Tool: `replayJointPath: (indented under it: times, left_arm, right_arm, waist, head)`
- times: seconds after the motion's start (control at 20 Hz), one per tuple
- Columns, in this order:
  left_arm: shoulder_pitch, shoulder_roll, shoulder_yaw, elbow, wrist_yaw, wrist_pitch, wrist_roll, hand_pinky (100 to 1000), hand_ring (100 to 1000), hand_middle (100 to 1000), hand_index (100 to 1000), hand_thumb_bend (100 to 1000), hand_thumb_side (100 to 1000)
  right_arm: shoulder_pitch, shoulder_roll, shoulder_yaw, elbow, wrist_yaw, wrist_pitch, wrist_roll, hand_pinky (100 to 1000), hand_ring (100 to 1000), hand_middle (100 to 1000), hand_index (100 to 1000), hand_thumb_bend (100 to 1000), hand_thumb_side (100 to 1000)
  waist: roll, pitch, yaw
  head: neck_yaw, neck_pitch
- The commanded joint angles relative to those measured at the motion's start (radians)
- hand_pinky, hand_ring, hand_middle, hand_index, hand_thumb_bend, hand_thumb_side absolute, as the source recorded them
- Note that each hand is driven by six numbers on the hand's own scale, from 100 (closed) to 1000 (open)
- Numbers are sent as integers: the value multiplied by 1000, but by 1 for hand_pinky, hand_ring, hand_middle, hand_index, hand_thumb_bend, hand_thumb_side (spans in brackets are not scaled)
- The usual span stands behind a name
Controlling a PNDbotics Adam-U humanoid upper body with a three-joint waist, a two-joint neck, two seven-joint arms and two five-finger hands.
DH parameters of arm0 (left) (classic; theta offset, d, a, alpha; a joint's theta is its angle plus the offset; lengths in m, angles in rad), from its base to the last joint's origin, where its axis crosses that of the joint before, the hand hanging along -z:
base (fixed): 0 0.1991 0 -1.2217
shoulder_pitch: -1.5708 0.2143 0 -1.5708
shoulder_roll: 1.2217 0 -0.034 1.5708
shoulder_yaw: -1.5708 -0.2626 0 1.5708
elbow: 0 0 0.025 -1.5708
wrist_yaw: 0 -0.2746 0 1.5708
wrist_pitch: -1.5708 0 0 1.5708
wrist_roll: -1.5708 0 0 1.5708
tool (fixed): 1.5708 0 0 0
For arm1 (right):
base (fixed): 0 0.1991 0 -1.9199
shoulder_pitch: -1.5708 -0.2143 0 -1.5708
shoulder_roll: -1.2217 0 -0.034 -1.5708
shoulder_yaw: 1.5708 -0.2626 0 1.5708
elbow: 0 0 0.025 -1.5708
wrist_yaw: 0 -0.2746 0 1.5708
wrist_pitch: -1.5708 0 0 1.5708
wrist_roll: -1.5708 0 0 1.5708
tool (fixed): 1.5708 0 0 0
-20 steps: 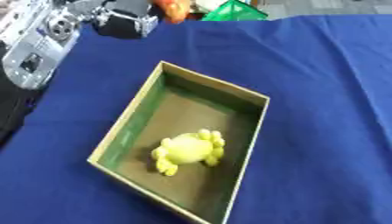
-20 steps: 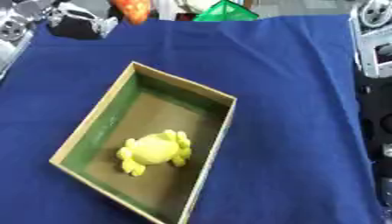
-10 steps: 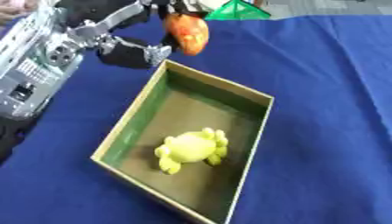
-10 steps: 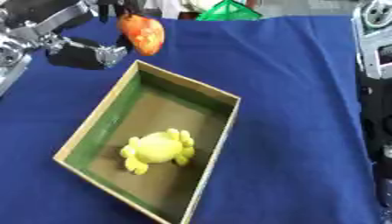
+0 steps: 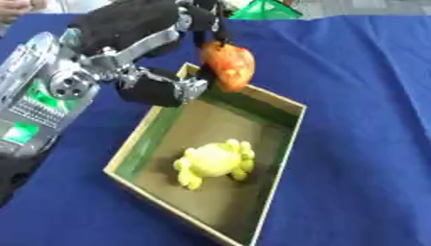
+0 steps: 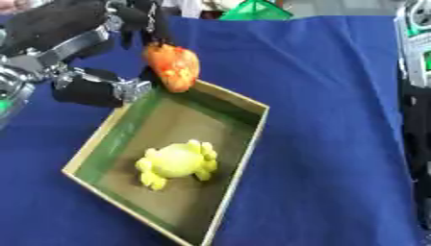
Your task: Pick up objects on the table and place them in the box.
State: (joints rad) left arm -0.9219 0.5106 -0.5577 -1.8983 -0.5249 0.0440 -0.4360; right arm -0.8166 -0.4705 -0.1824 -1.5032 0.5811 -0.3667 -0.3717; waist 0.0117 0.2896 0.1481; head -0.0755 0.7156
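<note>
My left hand (image 5: 143, 48) reaches in from the upper left and is shut on an orange-red object (image 5: 228, 67), pinched at its top so it hangs over the far rim of the box. The open cardboard box (image 5: 283, 139), green on its inner walls, lies on the blue cloth in the middle. Inside it rests a yellow lumpy toy (image 5: 215, 161). My right arm (image 6: 417, 57) shows, along the right edge of the right eye view; its hand is out of sight.
A green object (image 5: 268, 9) lies at the far edge of the blue tablecloth (image 5: 370, 96). Bare cloth stretches to the right of the box and in front of it.
My left hand has carried the orange-red object from the far left of the table toward the box, and it now hangs over the far rim. The yellow toy has stayed put.
</note>
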Motion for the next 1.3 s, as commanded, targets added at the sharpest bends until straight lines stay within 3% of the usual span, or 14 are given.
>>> replayJointPath:
  times: [0.05,0.7,0.9,1.1,1.2,1.25,1.3]
  left_arm:
    - [-6,3,-5,-17,-3,11,-47,438,561,629,697,100,100]
    - [12,-39,-62,116,-113,-41,-142,522,604,652,741,191,106]
    - [14,-46,-75,146,-122,-54,-180,595,675,720,805,220,241]
    - [15,-47,-77,152,-134,-75,-236,683,777,814,910,335,411]
    - [16,-45,-71,147,-140,-79,-254,683,777,814,910,335,411]
    - [17,-42,-64,142,-145,-77,-256,739,833,859,952,456,559]
    - [19,-38,-56,133,-154,-74,-253,741,835,861,953,461,566]
  right_arm:
    - [-8,-9,-12,-29,-10,6,-1,737,742,766,859,251,580]
    - [13,-3,-24,-49,-24,21,-1,736,739,766,859,246,585]
    - [18,-3,-26,-52,-26,23,-2,735,739,766,859,246,588]
    - [20,-4,-26,-55,-28,24,-2,735,739,766,859,248,585]
    - [20,-6,-26,-56,-28,24,-3,735,739,766,859,248,585]
    - [20,-7,-26,-56,-28,23,-3,735,739,766,859,248,585]
    - [21,-8,-27,-57,-29,23,-4,735,739,766,859,248,585]
  waist:
    - [0,-19,2]
    - [-2,-24,1]
    - [-1,-23,3]
    - [0,-23,5]
    - [1,-23,6]
    - [1,-23,7]
    - [2,-23,8]
  head:
    - [1,1]
    - [-7,-3]
    - [-9,-4]
    - [-10,-1]
    - [-10,1]
    - [-10,1]
    - [-10,1]
